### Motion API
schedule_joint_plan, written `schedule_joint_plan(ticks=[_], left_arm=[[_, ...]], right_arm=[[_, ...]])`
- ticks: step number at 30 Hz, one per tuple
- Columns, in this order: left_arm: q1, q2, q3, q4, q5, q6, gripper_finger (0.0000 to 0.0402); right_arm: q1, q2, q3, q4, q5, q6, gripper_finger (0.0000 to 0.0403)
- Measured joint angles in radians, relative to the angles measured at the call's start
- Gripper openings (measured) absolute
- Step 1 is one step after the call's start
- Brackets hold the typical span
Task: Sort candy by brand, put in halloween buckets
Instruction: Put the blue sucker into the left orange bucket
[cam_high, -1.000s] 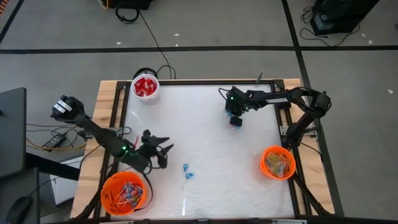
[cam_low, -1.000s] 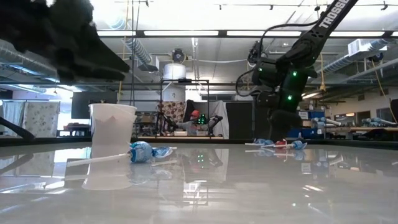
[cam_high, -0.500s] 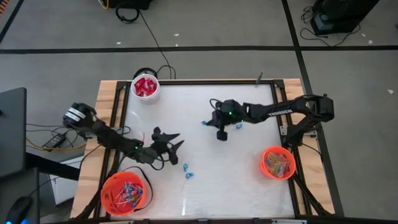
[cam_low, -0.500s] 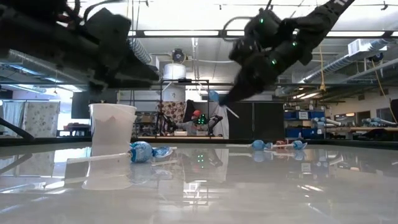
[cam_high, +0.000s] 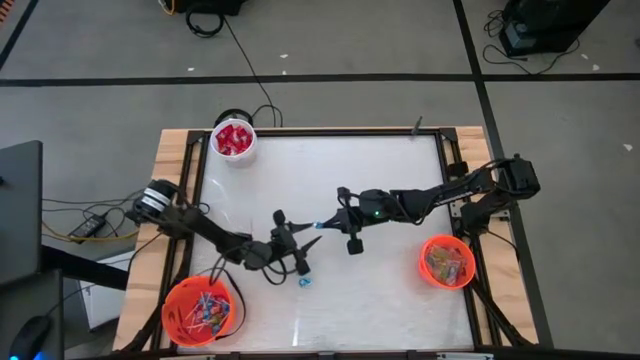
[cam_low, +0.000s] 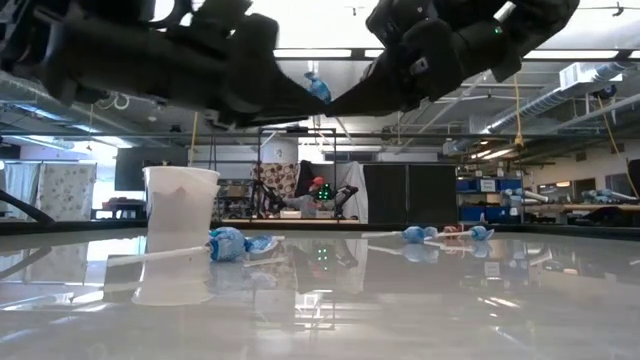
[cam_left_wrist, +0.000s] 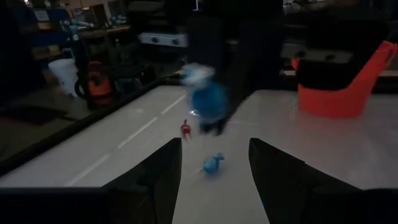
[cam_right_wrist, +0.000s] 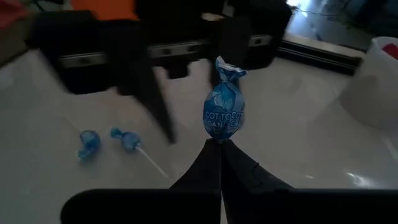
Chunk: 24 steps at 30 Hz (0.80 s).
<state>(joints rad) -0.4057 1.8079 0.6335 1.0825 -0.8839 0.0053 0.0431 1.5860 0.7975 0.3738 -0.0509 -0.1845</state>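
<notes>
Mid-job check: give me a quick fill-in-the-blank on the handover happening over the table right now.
1. The right gripper is shut on a ____ lollipop.
2. The left gripper, facing it, has its fingers ____.
3. The white pail holds ____ candy.
4. The bucket nearest the left arm is ____ in colour.

Missing words: blue; open; red; orange

Overhead camera: straight down, whole table (cam_high: 330, 180) and surrounding floor, distant. Low camera: table-top height, level across the table into the room, arms close overhead. Left wrist camera: close, forward past its own fingers (cam_left_wrist: 155, 171). Right wrist camera: close, forward past its own fingers (cam_right_wrist: 205, 165). Shared by all four: blue lollipop (cam_right_wrist: 224, 112) held mid-table.
</notes>
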Motion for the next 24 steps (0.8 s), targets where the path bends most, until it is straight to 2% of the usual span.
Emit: schedule_joint_plan(ticks=[7, 11, 24], left_arm=[[0.000, 0.034, 0.084, 0.003, -0.005, 0.037, 0.0194], [0.001, 0.031, 0.085, 0.053, -0.027, 0.044, 0.0194], [0.008, 0.029, 0.086, 0.051, -0.038, 0.066, 0.0182]], right_arm=[[0.020, 0.000, 0.001, -0.003, 0.033, -0.010, 0.0003], [0.024, -0.001, 0.002, -0.015, 0.033, -0.010, 0.0003], [0.036, 0.000, 0.001, -0.015, 0.035, -0.021, 0.0004]])
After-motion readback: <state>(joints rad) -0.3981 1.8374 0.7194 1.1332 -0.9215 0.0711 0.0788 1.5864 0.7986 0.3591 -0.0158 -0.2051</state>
